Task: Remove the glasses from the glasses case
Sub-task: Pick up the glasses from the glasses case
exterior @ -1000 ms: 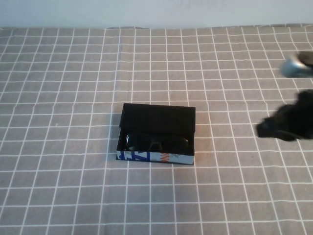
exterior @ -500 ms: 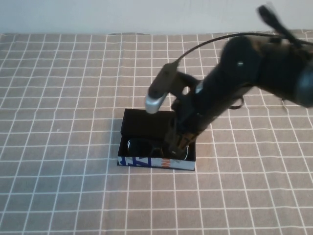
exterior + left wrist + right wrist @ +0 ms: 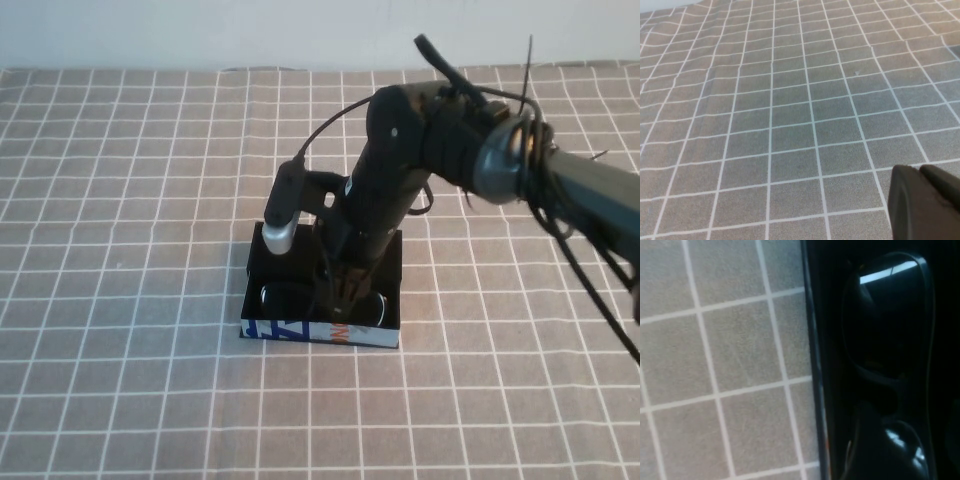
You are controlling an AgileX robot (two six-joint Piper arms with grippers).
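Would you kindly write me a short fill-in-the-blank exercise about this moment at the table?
1. The glasses lie inside the open ___.
2. The ___ end effector reaches down into it.
3. The left end effector hangs over the bare checked ___.

Missing words: glasses case; right; cloth

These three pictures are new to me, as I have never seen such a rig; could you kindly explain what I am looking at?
This is a two-armed robot at a table with a grey checked cloth. The wide picture comes from a raised camera on the robot's side. There the right arm reaches down into the open glasses case, its right gripper low over the glasses lying inside; whether it grips them cannot be told. The picture of a dark lens comes from that arm's wrist camera, close above the glasses. The third comes from the left wrist: only cloth and the tip of the left gripper, parked away from the case.
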